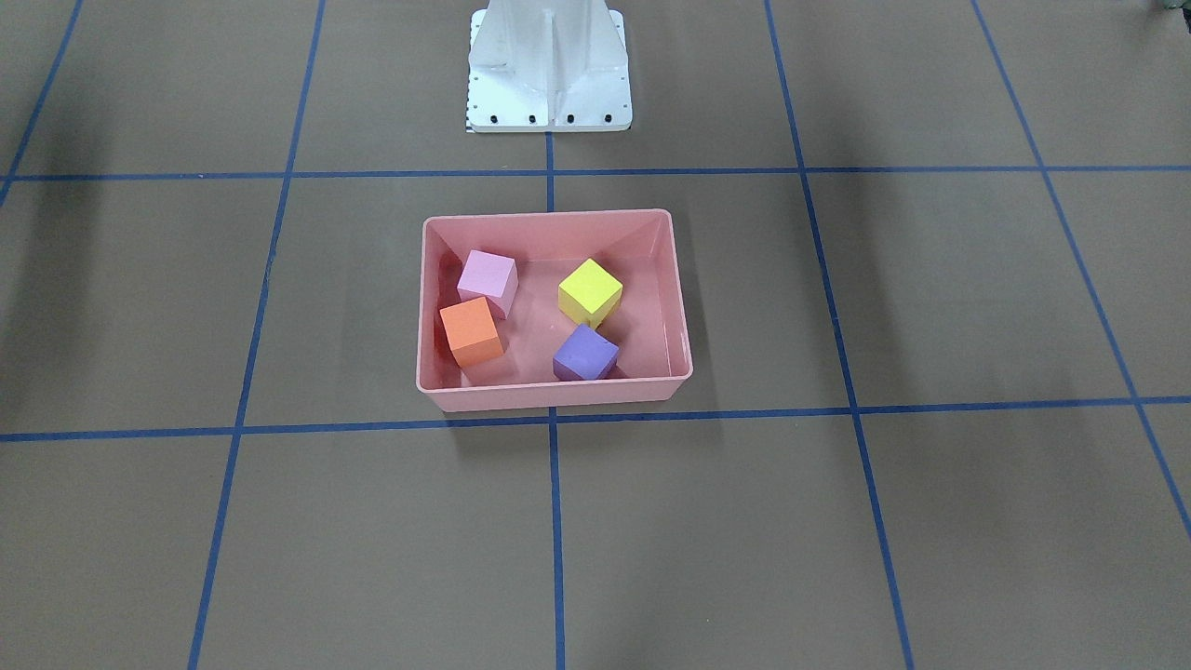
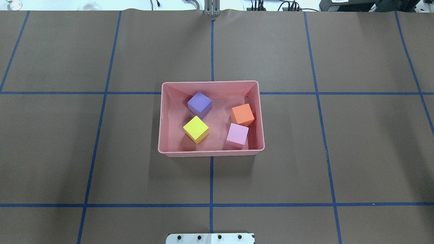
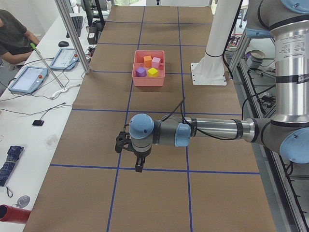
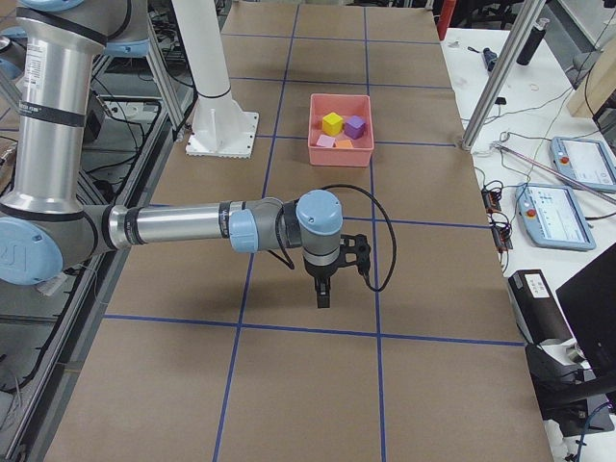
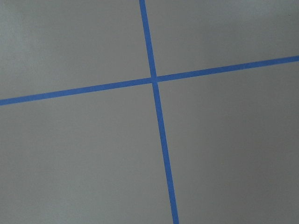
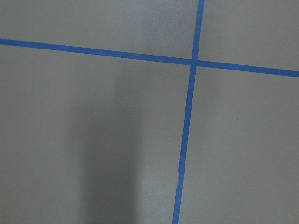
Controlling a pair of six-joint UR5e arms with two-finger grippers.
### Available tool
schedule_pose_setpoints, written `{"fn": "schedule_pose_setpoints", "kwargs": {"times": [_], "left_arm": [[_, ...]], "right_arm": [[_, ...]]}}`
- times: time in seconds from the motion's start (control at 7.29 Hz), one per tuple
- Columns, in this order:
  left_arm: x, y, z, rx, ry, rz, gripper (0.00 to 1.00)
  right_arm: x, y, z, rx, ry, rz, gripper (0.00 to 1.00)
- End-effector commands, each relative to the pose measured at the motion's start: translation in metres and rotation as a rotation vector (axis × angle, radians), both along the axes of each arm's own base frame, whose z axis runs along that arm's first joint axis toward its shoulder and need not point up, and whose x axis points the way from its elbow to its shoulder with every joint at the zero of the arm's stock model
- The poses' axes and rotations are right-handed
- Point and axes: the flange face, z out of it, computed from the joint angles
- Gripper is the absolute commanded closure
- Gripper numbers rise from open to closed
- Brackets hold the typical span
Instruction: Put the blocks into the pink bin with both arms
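The pink bin point(image 1: 549, 395) point(image 2: 210, 82) stands at the table's middle. All four blocks lie inside it, apart from both grippers: orange point(image 1: 472, 330), light pink point(image 1: 488, 282), yellow point(image 1: 590, 291) and purple point(image 1: 585, 354). In the overhead view the purple point(image 2: 199, 104) and yellow point(image 2: 196, 129) blocks are on the left, the orange point(image 2: 242, 114) and light pink point(image 2: 237, 135) on the right. My left gripper point(image 3: 138, 166) hangs over bare table far from the bin. My right gripper point(image 4: 322, 294) does the same at the other end. I cannot tell whether either is open or shut.
The white pedestal point(image 1: 549, 65) point(image 2: 210, 238) stands behind the bin on the robot's side. Blue tape lines grid the brown table. An operator point(image 3: 12, 34) and tablets point(image 3: 29, 79) sit at a side bench. Both wrist views show only table and tape.
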Motion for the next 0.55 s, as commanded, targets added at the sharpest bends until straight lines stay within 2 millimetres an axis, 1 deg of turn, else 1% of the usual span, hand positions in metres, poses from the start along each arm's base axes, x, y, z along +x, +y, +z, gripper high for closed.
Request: {"fn": "schedule_pose_setpoints", "kwargs": {"times": [0.0,0.14,0.27,0.41], "left_arm": [[0.0,-0.005,-0.005,-0.058,0.006,-0.055,0.0],[0.002,-0.005,-0.004,-0.086,0.006,-0.065,0.0],[0.002,-0.016,-0.012,-0.138,0.006,-0.066,0.0],[0.002,-0.029,-0.022,-0.188,0.004,-0.066,0.0]], "right_arm": [[-0.004,-0.017,0.005,-0.029,0.008,0.019,0.0],[-0.007,-0.02,0.017,-0.041,0.009,0.004,0.0],[-0.008,-0.038,0.011,-0.024,0.009,0.002,0.0],[-0.008,-0.04,0.017,-0.031,0.012,0.001,0.0]]}}
